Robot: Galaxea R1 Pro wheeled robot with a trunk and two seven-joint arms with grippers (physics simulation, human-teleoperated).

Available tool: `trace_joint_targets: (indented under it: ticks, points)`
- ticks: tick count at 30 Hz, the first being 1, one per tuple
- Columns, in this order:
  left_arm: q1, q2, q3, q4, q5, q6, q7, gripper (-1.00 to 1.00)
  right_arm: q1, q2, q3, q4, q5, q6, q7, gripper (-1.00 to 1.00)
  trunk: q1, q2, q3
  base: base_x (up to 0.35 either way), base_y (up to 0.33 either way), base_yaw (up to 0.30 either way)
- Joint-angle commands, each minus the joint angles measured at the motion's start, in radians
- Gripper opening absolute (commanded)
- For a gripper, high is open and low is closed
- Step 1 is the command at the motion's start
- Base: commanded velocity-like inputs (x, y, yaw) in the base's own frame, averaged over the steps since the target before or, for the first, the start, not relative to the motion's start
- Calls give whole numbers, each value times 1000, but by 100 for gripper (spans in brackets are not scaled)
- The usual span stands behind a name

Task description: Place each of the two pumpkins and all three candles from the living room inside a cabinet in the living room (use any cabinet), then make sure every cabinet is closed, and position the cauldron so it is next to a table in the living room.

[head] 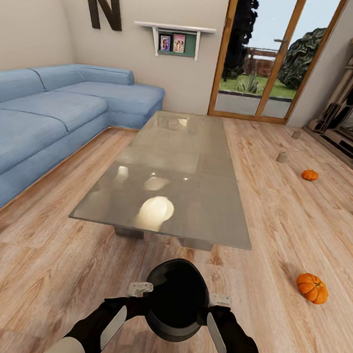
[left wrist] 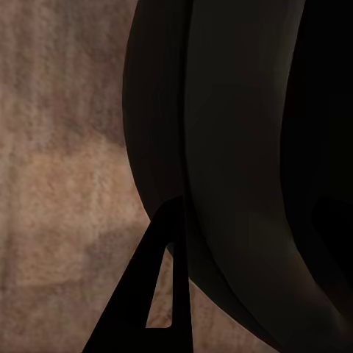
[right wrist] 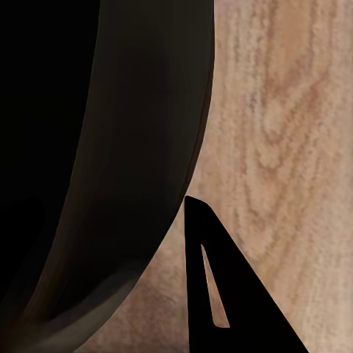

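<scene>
Both pincers flank the black cauldron [head: 176, 299] near the glass table [head: 205, 212]; two pumpkins lie on the floor.

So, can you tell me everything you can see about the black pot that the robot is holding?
The cauldron is a smooth, round-bodied black pot with a dull sheen. It is held in front of the robot between the left gripper and the right gripper, one on each side at its rim. In the head view it sits above the wooden floor, near the short end of the glass table. In the wrist views its dark curved wall lies beside a finger.
</scene>
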Motion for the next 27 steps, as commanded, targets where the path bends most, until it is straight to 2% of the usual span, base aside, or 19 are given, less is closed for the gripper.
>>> trace_joint_targets:
  ticks: [1,2,3,4,25,27]
  points:
    - [-1,5,-12,-5,17,-11,1,-100,0,-4,7,6,-13,3,-6,-100,0,0,-1,0,0,0]
    - [-1,5,-12,-5,17,-11,1,-100,0,-4,7,6,-13,3,-7,-100,0,0,-1,0,0,0]
    - [-1,5,-12,-5,17,-11,1,-100,0,-4,7,6,-13,3,-7,100,0,0,-1,0,0,0]
    - [-1,5,-12,-5,17,-11,1,100,0,-4,7,7,-13,3,-8,100,0,0,-1,0,0,0]
    - [-1,5,-10,-5,18,-10,1,100,0,-4,7,7,-13,4,-8,100,0,0,-1,0,0,0]
    - [-1,5,-10,-5,18,-10,1,100,0,-4,7,7,-13,4,-8,100,-1,0,7,0,0,0]
